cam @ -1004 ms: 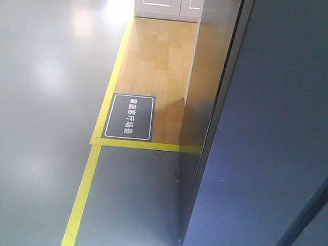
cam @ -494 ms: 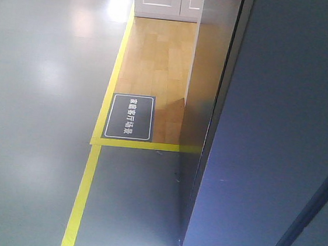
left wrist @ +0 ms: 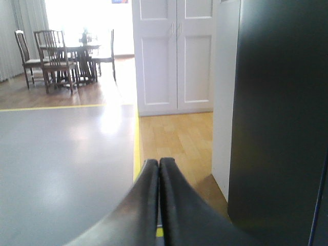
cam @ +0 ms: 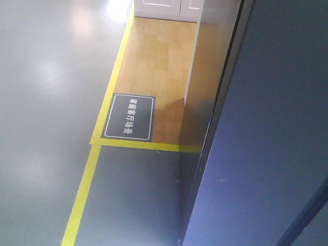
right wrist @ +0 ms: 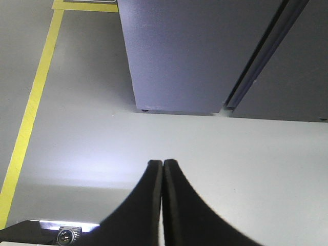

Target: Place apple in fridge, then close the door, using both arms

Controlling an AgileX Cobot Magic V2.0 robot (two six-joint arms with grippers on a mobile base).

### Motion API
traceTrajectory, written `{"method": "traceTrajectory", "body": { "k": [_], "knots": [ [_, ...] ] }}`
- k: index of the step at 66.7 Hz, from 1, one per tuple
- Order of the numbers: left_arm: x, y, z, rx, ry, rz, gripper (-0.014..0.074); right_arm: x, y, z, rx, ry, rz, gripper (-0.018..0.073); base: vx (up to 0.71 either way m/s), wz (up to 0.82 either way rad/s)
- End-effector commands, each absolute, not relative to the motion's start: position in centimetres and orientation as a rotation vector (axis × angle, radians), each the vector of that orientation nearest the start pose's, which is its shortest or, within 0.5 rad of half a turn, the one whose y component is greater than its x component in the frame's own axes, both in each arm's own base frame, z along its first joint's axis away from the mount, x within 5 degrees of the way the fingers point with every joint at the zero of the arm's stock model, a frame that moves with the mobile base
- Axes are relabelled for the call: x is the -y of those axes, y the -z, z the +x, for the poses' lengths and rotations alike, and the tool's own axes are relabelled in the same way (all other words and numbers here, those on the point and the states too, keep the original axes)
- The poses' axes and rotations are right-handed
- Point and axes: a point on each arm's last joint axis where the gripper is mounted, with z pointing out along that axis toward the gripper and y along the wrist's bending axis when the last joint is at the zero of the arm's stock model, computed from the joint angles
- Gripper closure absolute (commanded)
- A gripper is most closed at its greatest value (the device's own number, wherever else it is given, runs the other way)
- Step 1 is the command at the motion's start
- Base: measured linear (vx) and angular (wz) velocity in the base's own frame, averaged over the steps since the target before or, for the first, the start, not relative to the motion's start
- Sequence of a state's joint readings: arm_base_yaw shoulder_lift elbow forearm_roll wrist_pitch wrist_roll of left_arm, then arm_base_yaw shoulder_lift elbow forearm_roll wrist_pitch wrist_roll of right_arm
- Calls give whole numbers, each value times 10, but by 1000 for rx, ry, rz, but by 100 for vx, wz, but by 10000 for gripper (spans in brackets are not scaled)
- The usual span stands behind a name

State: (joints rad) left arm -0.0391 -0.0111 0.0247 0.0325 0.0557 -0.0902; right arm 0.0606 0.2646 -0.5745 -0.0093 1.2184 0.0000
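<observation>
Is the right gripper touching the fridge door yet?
Apart. The right wrist view shows the shut right gripper with bare floor between it and the door.

Front view: high, tilted down at the floor beside the fridge [cam: 280, 129].
Left wrist: low, level, facing the white cabinet [left wrist: 174, 56].
Right wrist: looking down at the fridge's foot.
Shared: fridge, yellow floor tape [cam: 82, 199].

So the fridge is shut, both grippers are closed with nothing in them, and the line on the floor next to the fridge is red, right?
Not quite: the floor line is yellow, as the front-facing view shows. The rest holds: the fridge is shut, and the left gripper and right gripper are closed and empty.
</observation>
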Motion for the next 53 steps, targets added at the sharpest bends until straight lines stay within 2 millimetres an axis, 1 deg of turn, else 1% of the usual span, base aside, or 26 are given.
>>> {"method": "traceTrajectory", "body": {
  "k": [1,15,53],
  "knots": [
    [2,-215,54,-1431,85,-23,603,0,-294,27,-2336,-4,-77,562,0,0],
    [-1,-215,54,-1430,46,-60,603,0,-294,27,-2338,-4,-77,562,0,0],
    [-2,-218,53,-1393,32,-80,603,0,-294,27,-2338,-4,-77,562,0,0]
  ]
}}
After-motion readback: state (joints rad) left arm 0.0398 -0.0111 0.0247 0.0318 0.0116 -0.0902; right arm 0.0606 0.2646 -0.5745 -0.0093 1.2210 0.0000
